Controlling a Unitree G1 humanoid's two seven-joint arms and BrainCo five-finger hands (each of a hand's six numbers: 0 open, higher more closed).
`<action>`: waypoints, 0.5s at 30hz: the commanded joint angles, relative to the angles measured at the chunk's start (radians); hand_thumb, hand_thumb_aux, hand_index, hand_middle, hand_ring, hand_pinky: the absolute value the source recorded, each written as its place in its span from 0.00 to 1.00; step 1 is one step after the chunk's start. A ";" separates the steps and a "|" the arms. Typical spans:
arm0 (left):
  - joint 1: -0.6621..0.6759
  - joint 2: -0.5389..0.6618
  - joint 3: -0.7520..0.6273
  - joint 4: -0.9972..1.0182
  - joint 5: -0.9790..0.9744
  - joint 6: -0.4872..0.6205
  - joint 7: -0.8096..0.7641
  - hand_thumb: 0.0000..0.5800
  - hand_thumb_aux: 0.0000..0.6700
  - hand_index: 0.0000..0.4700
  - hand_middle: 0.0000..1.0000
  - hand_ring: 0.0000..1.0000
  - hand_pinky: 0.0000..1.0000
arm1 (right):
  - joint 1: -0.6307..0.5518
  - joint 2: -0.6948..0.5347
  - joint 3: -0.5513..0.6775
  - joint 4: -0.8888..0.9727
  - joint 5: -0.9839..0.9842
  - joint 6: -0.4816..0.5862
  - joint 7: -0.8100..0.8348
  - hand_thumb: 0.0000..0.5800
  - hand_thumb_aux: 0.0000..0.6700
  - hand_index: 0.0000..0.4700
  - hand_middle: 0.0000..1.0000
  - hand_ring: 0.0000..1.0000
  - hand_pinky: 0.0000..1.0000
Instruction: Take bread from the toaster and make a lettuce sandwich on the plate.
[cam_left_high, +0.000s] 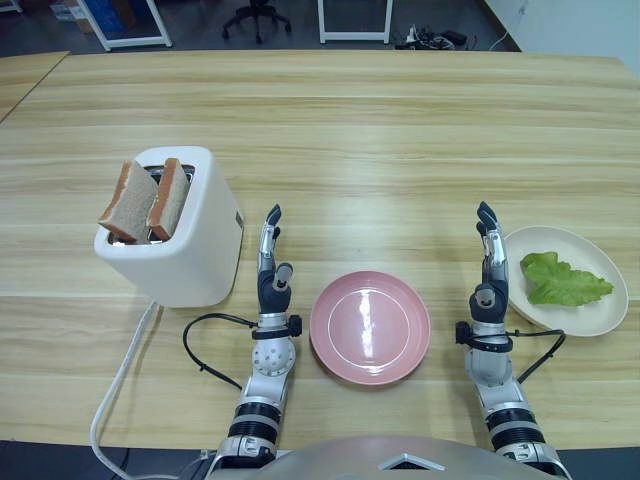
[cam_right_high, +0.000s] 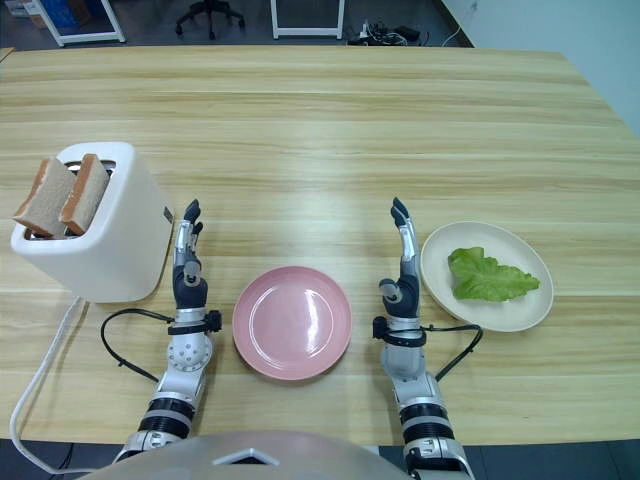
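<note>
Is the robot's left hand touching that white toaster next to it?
Apart. In the left eye view, a strip of bare wooden table shows between the left hand and the side of the toaster.

Wooden table (cam_left_high: 400, 120) bears toaster (cam_left_high: 185, 250), pink plate (cam_left_high: 370, 330), cream plate (cam_left_high: 575, 320).

Plate (cam_left_high: 370, 327) between toaster (cam_left_high: 190, 250) (left) and lettuce (cam_left_high: 563, 281)

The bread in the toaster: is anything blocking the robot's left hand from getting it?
Nothing visible does. The left hand lies open beside the toaster, and both bread slices stick up from its top, uncovered.
</note>
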 joint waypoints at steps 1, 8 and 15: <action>0.006 -0.009 -0.001 -0.021 0.014 0.024 0.030 0.00 0.00 0.00 0.00 0.00 0.00 | 0.040 0.015 0.004 0.031 -0.037 0.003 -0.037 0.00 0.00 0.00 0.00 0.00 0.00; -0.007 0.013 0.000 0.000 0.031 0.007 0.075 0.00 0.00 0.00 0.00 0.00 0.00 | 0.032 0.006 0.016 0.032 -0.062 0.001 -0.067 0.00 0.00 0.00 0.00 0.00 0.00; 0.072 0.123 0.109 -0.292 0.010 -0.020 0.014 0.00 0.00 0.00 0.00 0.00 0.00 | 0.025 -0.005 0.023 0.047 -0.077 0.008 -0.094 0.00 0.00 0.00 0.00 0.00 0.00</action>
